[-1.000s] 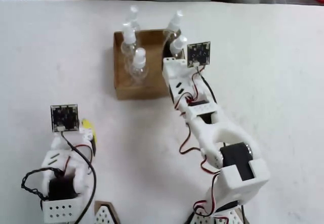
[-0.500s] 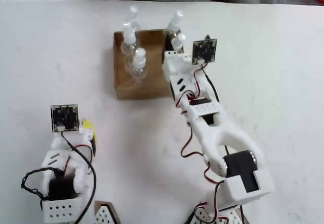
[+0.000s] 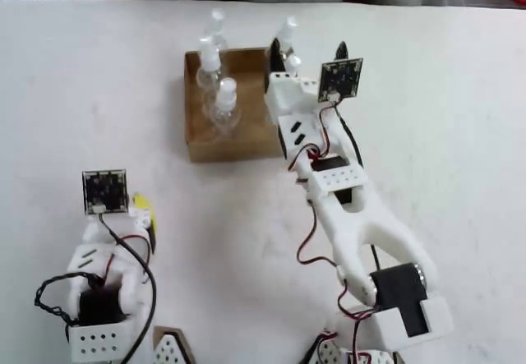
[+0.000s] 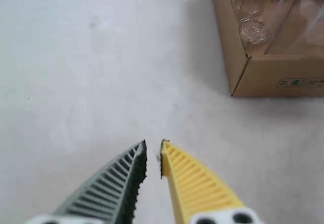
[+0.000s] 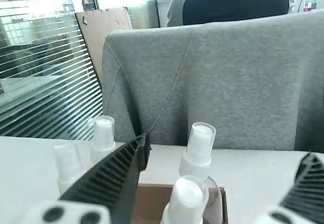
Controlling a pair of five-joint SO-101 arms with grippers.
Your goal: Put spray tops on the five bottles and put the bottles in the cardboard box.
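Over the right-hand wall of the cardboard box point(image 3: 234, 146), the right end effector point(image 5: 226, 148) stands wide open. Its jaws are spread to either side of the fifth bottle point(image 5: 186, 197) and, as far as the wrist view shows, touch nothing. That bottle stands free against the inside of that wall with its spray top on, so I judge it released; what seems left is for the arm to clear away.

The middle bottle point(image 3: 226, 93) stands near the centre of the box and the corner bottle point(image 3: 209, 52) at its far left corner. The tops of the far-left bottle point(image 3: 215, 20) and the far-right bottle point(image 3: 288, 29) show past the far wall. Whether those two stand inside the box or just beyond it I cannot tell from above. All four carry tops.

Compared with a second ago, the right arm has stretched farther along the box. Its camera board point(image 3: 341, 79) now sits nearer the far wall, and the fifth bottle's top has slid a little that way too. The other four tops have not moved. The left end effector point(image 4: 153, 145) hangs over the bench point(image 3: 427, 93) well short of the box's near left corner. Its jaws are closed to a sliver on nothing, and it is just where it was.
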